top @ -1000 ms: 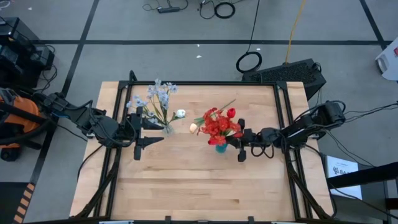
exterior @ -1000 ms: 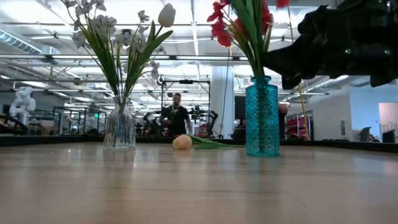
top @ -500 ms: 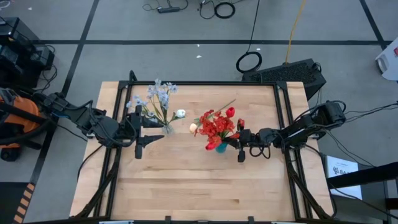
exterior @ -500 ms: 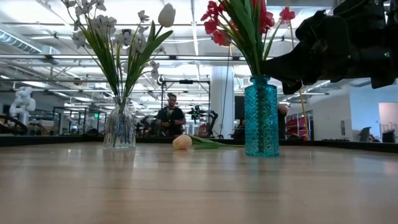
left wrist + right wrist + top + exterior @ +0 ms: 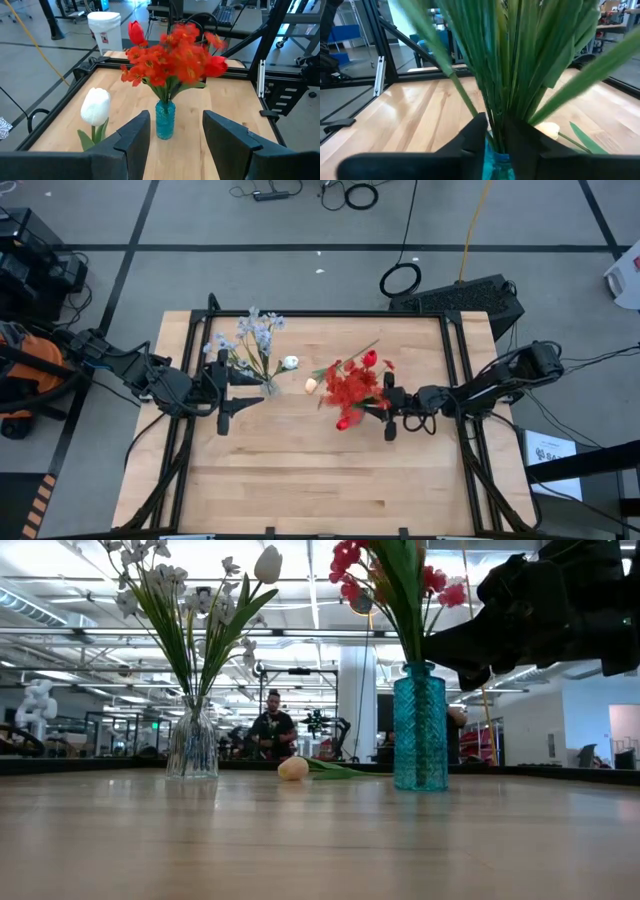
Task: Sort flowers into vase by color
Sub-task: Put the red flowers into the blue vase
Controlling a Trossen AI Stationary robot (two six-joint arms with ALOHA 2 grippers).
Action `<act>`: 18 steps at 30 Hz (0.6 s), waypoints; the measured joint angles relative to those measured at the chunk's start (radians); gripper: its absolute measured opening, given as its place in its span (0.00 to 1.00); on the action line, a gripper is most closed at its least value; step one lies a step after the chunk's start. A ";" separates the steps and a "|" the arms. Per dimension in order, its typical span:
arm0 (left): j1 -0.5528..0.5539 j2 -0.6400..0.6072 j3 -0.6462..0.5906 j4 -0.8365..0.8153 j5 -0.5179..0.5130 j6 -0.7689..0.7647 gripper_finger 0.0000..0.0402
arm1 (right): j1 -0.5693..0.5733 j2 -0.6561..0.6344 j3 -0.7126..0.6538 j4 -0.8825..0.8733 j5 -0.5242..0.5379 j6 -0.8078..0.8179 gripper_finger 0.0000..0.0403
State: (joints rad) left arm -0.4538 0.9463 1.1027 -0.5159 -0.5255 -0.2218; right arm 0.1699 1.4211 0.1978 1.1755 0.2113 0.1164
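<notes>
High view: your right gripper [image 5: 386,409] is at the red bunch [image 5: 350,387], just beside the teal vase. The left gripper [image 5: 228,391] waits by the clear vase [image 5: 268,388] with the blue-white sprays [image 5: 255,332]. One cream bud [image 5: 311,385] lies loose on the table [image 5: 300,470] between the vases. Judgement: that's the last stray.

Low view: teal vase [image 5: 419,728] upright, reds fanned out above it. The cream bud [image 5: 293,768] lies flat with its stem pointing toward the teal vase. Right arm reaches in from the side below the red blooms, so lift off straight and don't drag stems sideways, or the vase could tip.

Left wrist view: left fingers [image 5: 132,135] stand wide apart, holding nothing. A white tulip [image 5: 95,106] shows close by, teal vase [image 5: 165,119] farther off.

Right wrist view: right fingers [image 5: 475,131] sit nearly together around green stems [image 5: 510,60] at the vase mouth [image 5: 500,162]. Looks like a pinch on the stems, but can't confirm contact. Seat stems fully before you release.
</notes>
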 joint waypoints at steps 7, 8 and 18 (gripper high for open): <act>0.000 0.000 0.000 0.002 -0.002 -0.006 0.47 | 0.000 -0.120 0.000 -0.154 -0.001 0.004 0.27; 0.000 0.000 0.000 0.002 -0.003 -0.006 0.47 | 0.000 -0.142 0.000 -0.174 -0.001 0.004 0.29; 0.000 0.000 0.000 0.002 -0.003 -0.006 0.47 | 0.003 -0.354 0.000 -0.370 -0.003 0.038 0.33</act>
State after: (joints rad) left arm -0.4534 0.9463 1.1027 -0.5137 -0.5285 -0.2283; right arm 0.1730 1.0673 0.1974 0.8060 0.2087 0.1545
